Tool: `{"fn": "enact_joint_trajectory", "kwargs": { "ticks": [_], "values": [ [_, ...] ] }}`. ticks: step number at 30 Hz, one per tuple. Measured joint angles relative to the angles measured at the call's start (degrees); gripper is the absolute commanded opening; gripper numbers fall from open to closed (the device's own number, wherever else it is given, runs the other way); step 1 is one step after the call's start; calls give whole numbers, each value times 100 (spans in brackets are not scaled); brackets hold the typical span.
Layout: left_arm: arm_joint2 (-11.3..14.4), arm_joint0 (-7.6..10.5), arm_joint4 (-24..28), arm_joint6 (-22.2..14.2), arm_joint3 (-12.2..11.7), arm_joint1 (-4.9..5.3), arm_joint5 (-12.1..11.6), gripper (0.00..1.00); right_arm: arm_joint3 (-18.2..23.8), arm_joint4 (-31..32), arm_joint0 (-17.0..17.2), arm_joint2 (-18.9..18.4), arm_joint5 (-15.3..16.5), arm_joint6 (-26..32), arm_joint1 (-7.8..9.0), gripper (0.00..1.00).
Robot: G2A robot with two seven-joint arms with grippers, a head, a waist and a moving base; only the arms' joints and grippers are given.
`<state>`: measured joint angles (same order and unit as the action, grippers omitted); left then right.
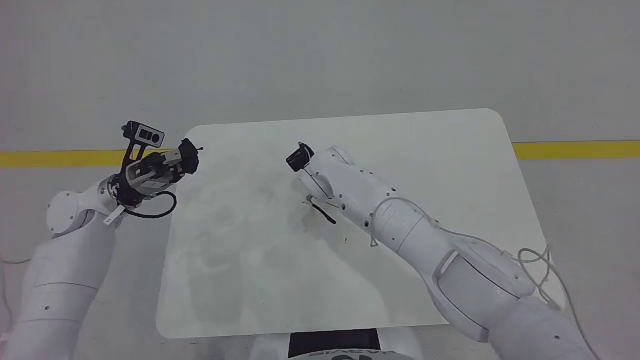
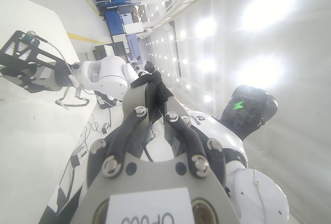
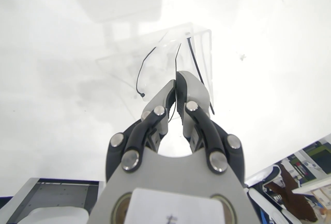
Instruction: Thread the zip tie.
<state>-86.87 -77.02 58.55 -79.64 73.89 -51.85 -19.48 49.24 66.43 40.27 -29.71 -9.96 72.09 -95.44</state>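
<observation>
With right gripper [image 3: 176, 79] clamps a thin black zip tie [image 3: 176, 63] between closed fingers, toward 11 o'clock from the middle of the bench [image 1: 420, 260], tips pointed at a clear box [image 3: 204, 36]. Holds left gripper [image 2: 155, 85] clenched at the bench's 10 o'clock edge; cannot tell if gripping anything. Inside the box, has two spare ties [image 3: 141, 95], one curved, one straight.

A white sticker [image 2: 148, 205] on the left tool [image 2: 153, 81] bore cut-off dark print; the right tool [image 3: 176, 79] bore a similar tag [image 3: 175, 205].
</observation>
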Motion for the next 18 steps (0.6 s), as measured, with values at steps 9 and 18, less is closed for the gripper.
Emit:
{"fn": "enact_joint_trajectory", "kwargs": {
  "ticks": [9,18],
  "values": [
    [0,0,0,0,0,0,0,0,-54,77,32,-99,40,-7,-58,0],
    [0,0,0,0,0,0,0,0,310,75,78,-435,101,155,7,0]
  ]
}}
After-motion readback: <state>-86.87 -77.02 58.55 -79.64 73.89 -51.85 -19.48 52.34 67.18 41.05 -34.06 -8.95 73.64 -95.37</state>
